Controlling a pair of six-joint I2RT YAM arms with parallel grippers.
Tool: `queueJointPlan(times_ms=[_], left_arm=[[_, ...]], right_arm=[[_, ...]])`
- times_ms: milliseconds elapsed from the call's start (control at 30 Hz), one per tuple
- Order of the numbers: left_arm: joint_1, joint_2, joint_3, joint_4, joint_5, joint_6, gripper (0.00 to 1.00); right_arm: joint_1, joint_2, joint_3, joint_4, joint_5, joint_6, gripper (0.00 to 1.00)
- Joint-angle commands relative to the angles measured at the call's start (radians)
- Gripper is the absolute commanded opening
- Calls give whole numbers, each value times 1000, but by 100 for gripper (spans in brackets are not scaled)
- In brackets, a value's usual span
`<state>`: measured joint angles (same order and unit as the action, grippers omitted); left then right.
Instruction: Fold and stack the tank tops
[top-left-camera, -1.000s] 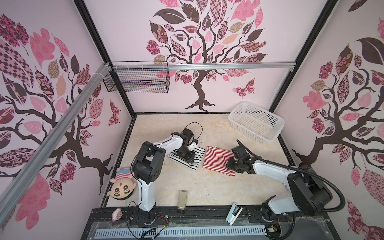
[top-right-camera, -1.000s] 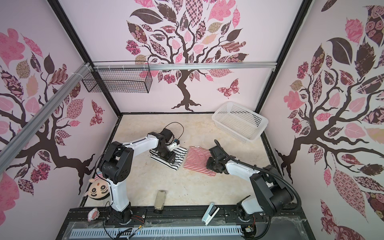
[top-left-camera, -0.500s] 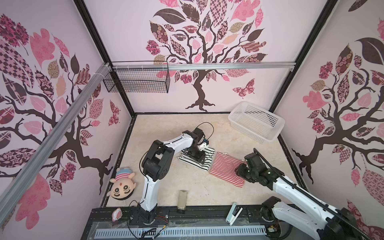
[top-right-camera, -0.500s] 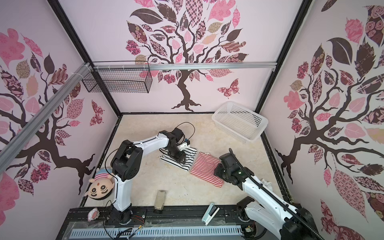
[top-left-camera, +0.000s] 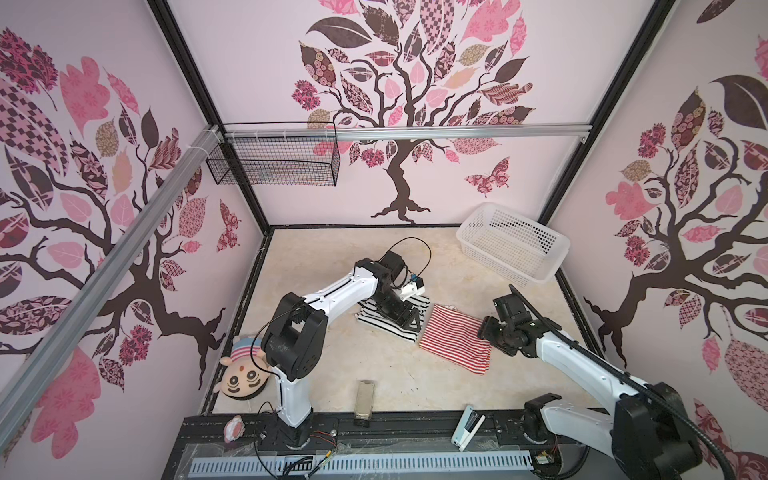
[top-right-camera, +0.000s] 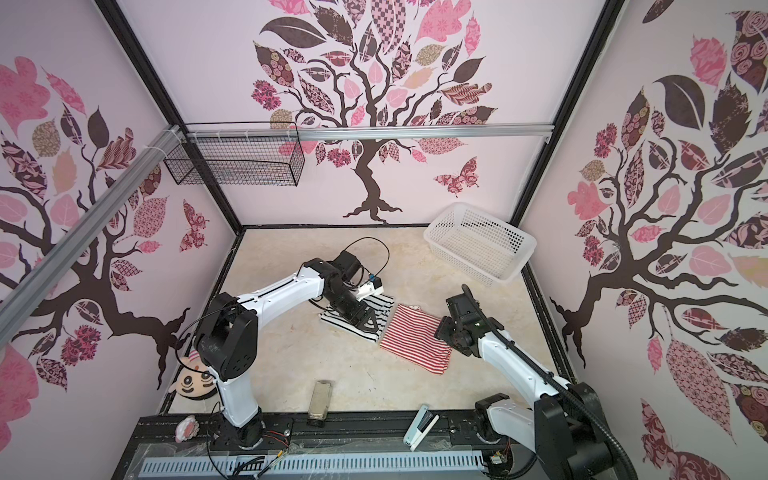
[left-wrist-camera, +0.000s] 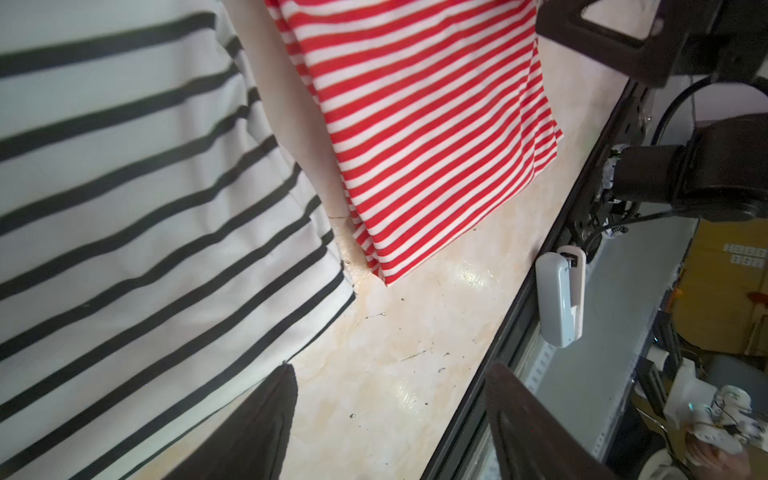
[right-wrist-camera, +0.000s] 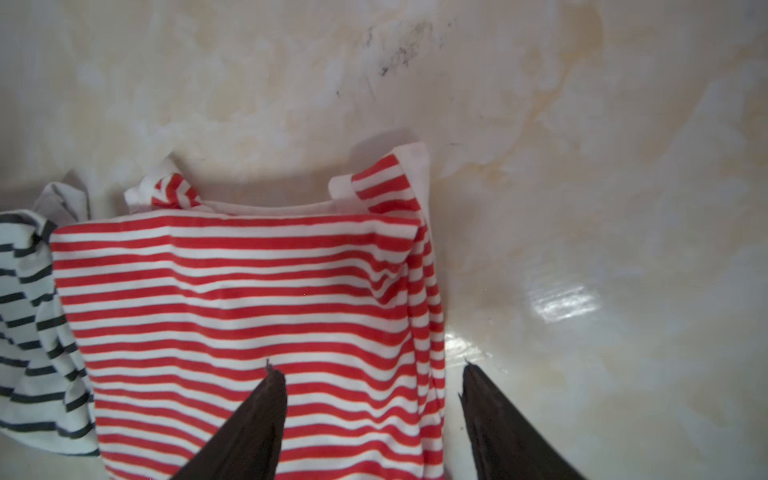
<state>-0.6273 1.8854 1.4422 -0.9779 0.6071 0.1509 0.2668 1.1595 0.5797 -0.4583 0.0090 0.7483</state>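
Two folded tops lie side by side mid-tabletop (top-left-camera: 332, 374), a sliver of bare surface between them. The black-and-white tank top (left-wrist-camera: 124, 208) is leftward, the red-and-white tank top (top-left-camera: 455, 338) rightward. The left gripper (left-wrist-camera: 390, 374) hovers over the striped black corner, jaws spread. The right gripper (right-wrist-camera: 369, 374) is likewise spread, holding nothing, over the red top's edge.
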Motion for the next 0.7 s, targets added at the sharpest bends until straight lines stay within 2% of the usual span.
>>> queueJointPlan(times_ms=[0,133,233,433,667], left_arm=[[-47,26,-34,-12,64,35,74],[-97,61,-32,13,74,24,73],[-110,99,-25,35,89,3,72],[-112,182,31,53,21,-28,71],[-118,242,73,52,23,-42,71]], right_arm=[[-55,34,6,55,-21,-54,70],[-116,72,13,85,-61,-88,70],[-118,101,27,109,-88,-102,70],[-120,156,36,141,-109,-121,70],[-135,225,45,165,-105,-141,69]])
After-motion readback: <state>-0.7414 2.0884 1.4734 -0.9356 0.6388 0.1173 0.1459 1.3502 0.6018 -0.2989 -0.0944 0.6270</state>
